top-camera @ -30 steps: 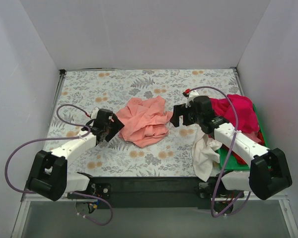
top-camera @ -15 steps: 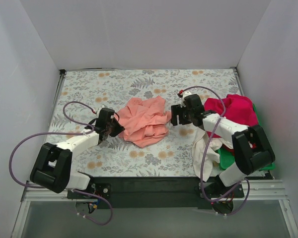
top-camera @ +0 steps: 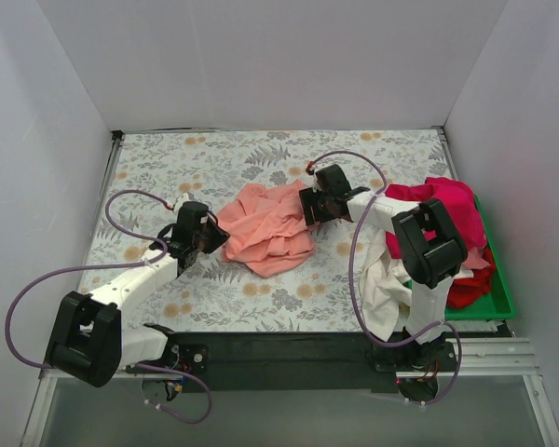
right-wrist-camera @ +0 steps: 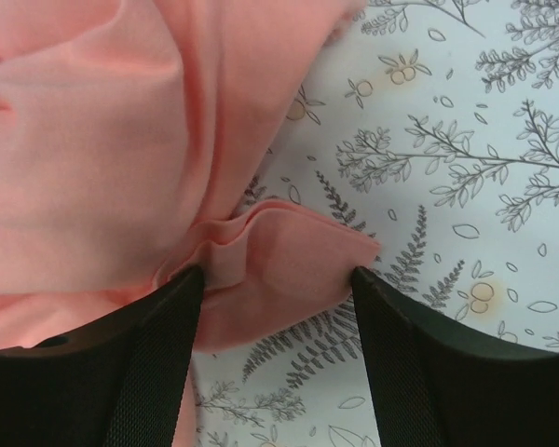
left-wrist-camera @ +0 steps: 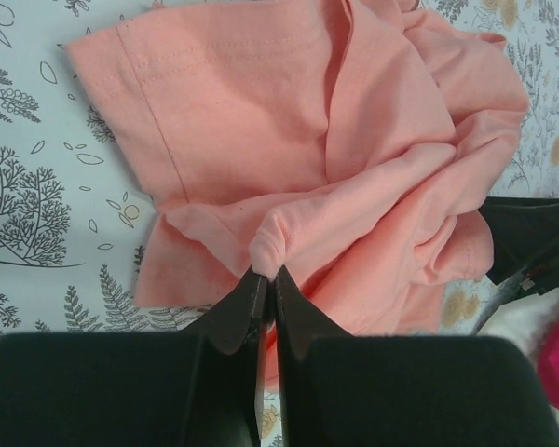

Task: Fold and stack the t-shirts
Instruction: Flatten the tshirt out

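Pinching a fold of the pink shirt (left-wrist-camera: 354,186), the left hand (left-wrist-camera: 265,284) was fully closed. The right hand (right-wrist-camera: 278,279) stood wide open around another fold on the bench (right-wrist-camera: 466,140).

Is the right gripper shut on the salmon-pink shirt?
No, the right gripper is open, a fold of the salmon-pink shirt between its jaws.

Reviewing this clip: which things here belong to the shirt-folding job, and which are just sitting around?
Job: pink shirt, pinched by the left gripper, with the open right gripper astride a fold of it.
Sitting around: magenta shirt; red shirt; white shirt; green tray; floral table.
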